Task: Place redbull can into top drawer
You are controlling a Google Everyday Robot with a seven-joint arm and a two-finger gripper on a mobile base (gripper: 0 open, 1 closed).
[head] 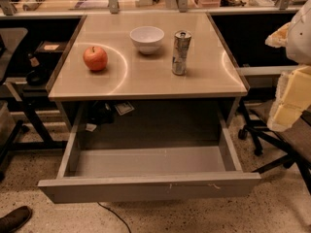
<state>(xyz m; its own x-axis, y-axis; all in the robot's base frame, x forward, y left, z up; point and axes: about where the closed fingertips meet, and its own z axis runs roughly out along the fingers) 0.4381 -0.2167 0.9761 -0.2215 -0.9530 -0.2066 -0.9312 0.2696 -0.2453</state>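
The redbull can point(181, 52) stands upright on the beige table top point(146, 79), right of centre and just right of a white bowl point(146, 39). The top drawer point(150, 186) is pulled fully out below the table; its grey inside holds a dark object and small white cards at the back left. My gripper point(283, 64) is at the right edge of the view, beyond the table's right side, well apart from the can. Its two yellowish fingers point(290, 101) stand apart with nothing between them.
A red apple point(95, 58) sits on the table's left part. An office chair point(286, 140) stands right of the drawer, below my gripper. A dark shoe point(14, 218) is on the floor at the bottom left. A cluttered bench runs behind the table.
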